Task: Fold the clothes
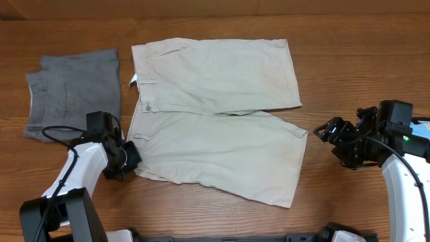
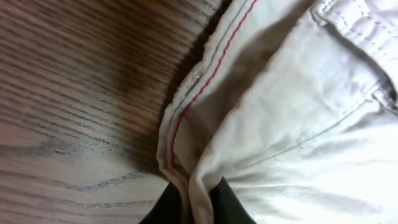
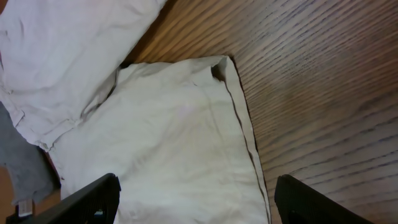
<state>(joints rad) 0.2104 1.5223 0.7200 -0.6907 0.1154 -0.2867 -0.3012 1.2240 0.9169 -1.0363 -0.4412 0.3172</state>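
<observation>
L gripper (image 1: 127,158) clamped thin edge of shorts (image 1: 215,128) lower left, R gripper (image 1: 322,131) gaped idle, so cloth could've slipped mid-fold.

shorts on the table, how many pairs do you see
2. The beige shorts lie spread flat in the middle; the grey shorts sit apart to their left. None appear hidden.

the shorts (image 1: 222,134) are plain pale cream-beige with a thin red stitch line (image 2: 208,78) along an inner seam, the garment (image 1: 74,94) beside them is mid grey, and the table (image 1: 363,60) is warm brown with dark wood grain.
</observation>
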